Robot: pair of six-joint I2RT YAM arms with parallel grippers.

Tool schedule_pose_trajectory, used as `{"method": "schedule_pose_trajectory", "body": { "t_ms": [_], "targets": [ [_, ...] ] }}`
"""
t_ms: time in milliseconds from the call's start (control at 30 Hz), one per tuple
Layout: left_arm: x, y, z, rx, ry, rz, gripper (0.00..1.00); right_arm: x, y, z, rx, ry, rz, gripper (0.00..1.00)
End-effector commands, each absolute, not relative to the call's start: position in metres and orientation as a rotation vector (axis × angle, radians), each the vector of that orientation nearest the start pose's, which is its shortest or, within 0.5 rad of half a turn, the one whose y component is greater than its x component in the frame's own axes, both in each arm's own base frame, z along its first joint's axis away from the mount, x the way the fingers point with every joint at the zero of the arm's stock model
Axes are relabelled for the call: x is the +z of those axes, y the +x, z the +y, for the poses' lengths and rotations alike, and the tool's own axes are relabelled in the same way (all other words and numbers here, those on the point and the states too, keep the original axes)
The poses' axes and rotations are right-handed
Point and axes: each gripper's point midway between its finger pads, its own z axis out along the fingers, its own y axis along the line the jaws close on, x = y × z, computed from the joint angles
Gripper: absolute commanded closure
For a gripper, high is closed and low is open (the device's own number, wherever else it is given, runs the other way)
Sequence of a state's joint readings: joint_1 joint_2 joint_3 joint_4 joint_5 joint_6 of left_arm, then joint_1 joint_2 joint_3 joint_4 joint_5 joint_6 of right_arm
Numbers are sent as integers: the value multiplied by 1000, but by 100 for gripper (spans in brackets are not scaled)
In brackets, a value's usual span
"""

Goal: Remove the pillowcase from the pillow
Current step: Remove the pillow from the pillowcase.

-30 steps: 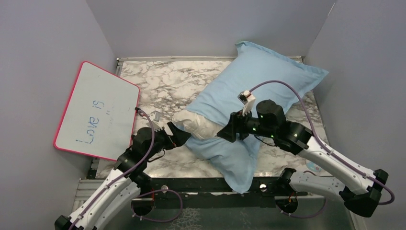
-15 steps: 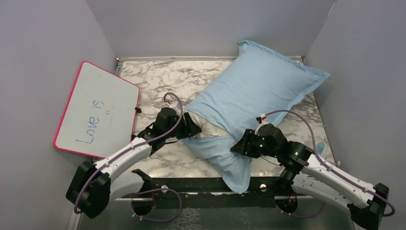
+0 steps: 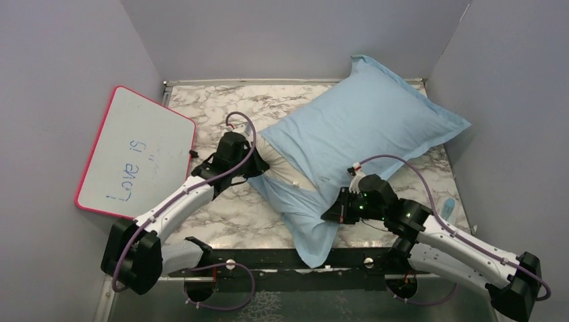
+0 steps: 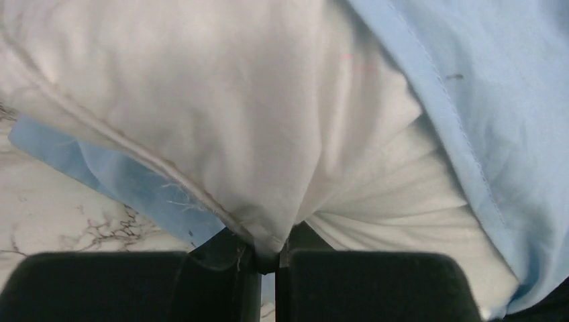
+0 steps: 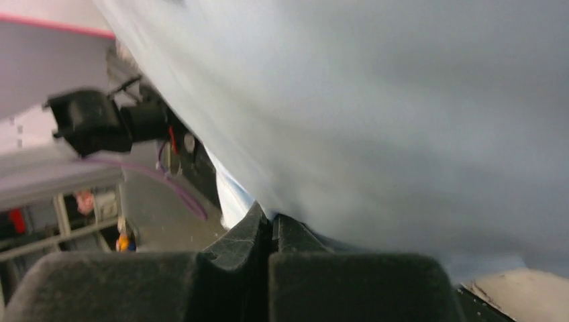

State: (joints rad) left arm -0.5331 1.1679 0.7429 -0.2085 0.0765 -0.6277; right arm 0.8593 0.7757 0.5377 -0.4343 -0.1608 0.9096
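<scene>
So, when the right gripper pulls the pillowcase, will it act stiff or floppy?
Probably floppy: the pillowcase sags over the near edge of the table. It looks thin, likely light, where the right gripper pinches it. It may drag on the plump pillow.

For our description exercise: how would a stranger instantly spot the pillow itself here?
Start at the marble-patterned table and its large light-blue fabric pillowcase. At the cover's open end bulges the plump cream-white pillow, the only white cloth, pinched by the left gripper.
</scene>
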Motion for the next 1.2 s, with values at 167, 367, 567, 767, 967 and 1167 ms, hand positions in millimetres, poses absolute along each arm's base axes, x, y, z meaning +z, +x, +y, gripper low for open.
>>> {"method": "schedule_pose_trajectory", "body": {
  "t_ms": [167,367,567,767,967,1167],
  "targets": [
    [185,367,-164,-760,-221,2116,100,45,19,196,1208,-204,2866,99],
    [186,371,-176,-827,-188,2135,100,39,28,197,1153,-221,2839,97],
    [148,332,-176,-876,-165,2211,59,87,64,218,1115,-364,2668,78],
    [118,281,-145,-751,-244,2265,24,178,94,238,1136,-585,2351,51],
    [142,232,-162,-994,-285,2164,21,209,160,232,803,-474,2243,37],
    [169,189,-203,-1209,-189,2086,21,182,200,260,665,-464,2325,35]
  ]
}}
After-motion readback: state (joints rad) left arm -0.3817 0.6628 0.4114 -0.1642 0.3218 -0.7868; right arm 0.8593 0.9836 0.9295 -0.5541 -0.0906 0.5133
